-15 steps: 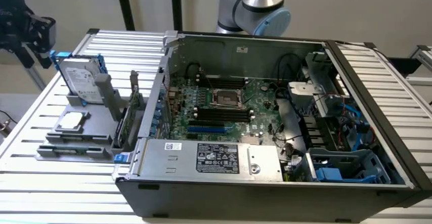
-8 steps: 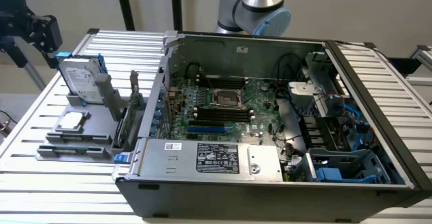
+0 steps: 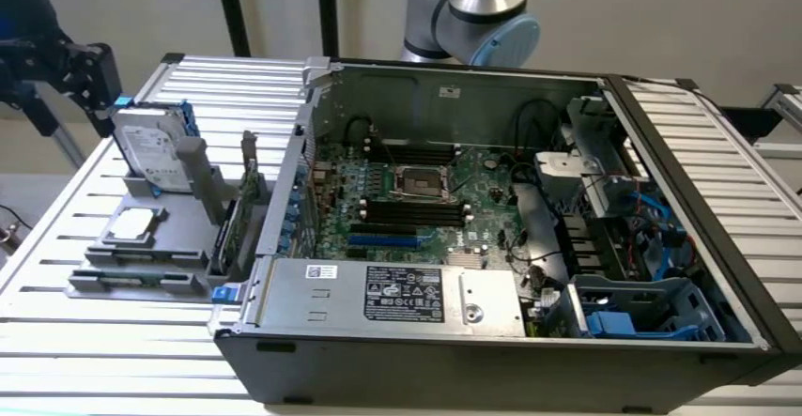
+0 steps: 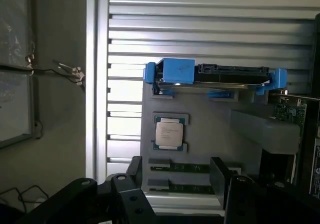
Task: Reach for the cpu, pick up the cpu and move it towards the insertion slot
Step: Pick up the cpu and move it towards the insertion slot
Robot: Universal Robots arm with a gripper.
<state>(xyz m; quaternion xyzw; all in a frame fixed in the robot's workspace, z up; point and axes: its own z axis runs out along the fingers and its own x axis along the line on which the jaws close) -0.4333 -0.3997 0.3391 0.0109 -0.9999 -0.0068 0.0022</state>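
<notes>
By my reading little of the task is done. The cpu (image 3: 134, 225) lies flat in its seat on the grey holder (image 3: 186, 239), just in front of the upright hard drive (image 3: 153, 153) on the camera's side. Nothing touches it, so the reach, the pickup and the carry all look to be left. Well apart from the hard drive, toward the exterior view's right, the insertion slot (image 3: 420, 183) sits on the motherboard inside the open computer case (image 3: 501, 364); its metal frame holds no chip as far as I can tell. The exterior view gives that slot and the arm (image 3: 483, 7) behind the case. The wrist view gives the gripper (image 4: 175, 163), its dark fingers (image 4: 220, 176) standing apart with nothing held, short of the cpu, which lies between the hard drive and two memory sticks (image 4: 187, 188).
</notes>
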